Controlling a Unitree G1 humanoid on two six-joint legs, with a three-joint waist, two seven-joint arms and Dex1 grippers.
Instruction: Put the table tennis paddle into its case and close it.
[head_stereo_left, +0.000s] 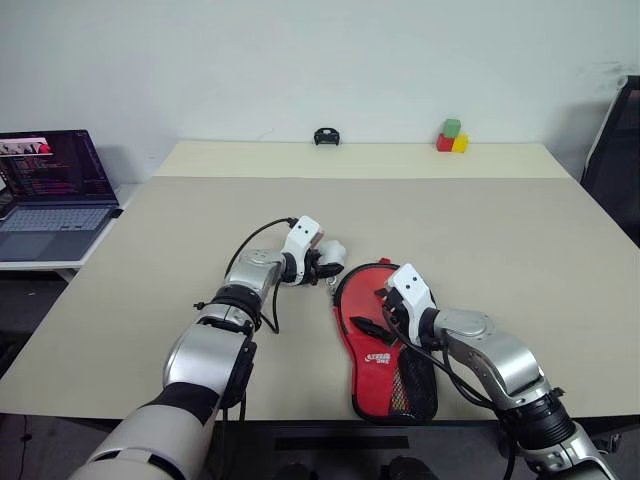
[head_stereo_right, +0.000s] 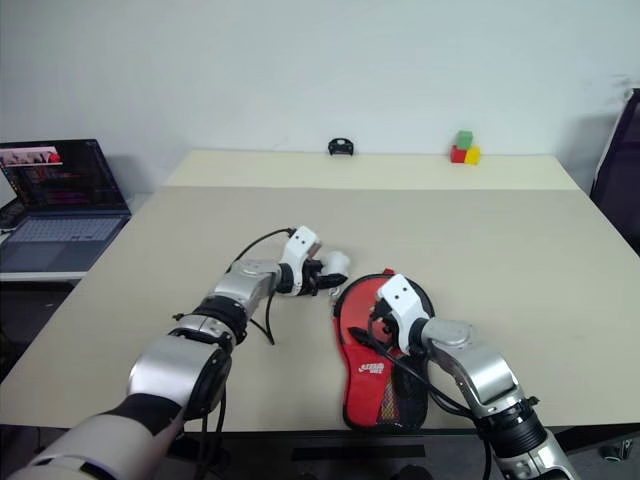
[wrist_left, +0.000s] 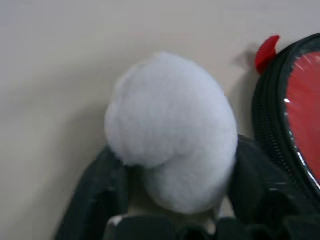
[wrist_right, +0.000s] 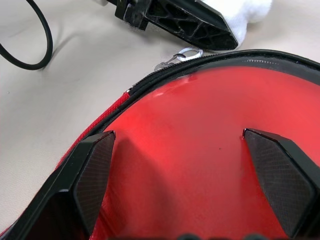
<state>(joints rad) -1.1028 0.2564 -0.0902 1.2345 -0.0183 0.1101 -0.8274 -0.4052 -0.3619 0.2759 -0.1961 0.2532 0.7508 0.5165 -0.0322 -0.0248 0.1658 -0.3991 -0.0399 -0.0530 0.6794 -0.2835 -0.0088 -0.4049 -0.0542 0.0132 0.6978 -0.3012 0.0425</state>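
The case (head_stereo_left: 385, 360) lies flat on the table near its front edge, red side up, with the white logo and mesh pocket at the near end and a black zip rim (wrist_right: 150, 80) around it. I cannot see the paddle. My left gripper (head_stereo_left: 330, 262) sits just left of the case's round end. Its fingers (wrist_left: 100, 190) are shut on the fluffy white charm (wrist_left: 170, 125). My right gripper (wrist_right: 177, 135) hovers open over the smooth red round part of the case (wrist_right: 200, 165), with nothing between its fingers.
An open laptop (head_stereo_left: 50, 190) stands on a side table at the left. At the table's far edge are a small black object (head_stereo_left: 326, 136) and green, red and yellow blocks (head_stereo_left: 452, 137). A dark chair (head_stereo_left: 615, 150) stands at the right.
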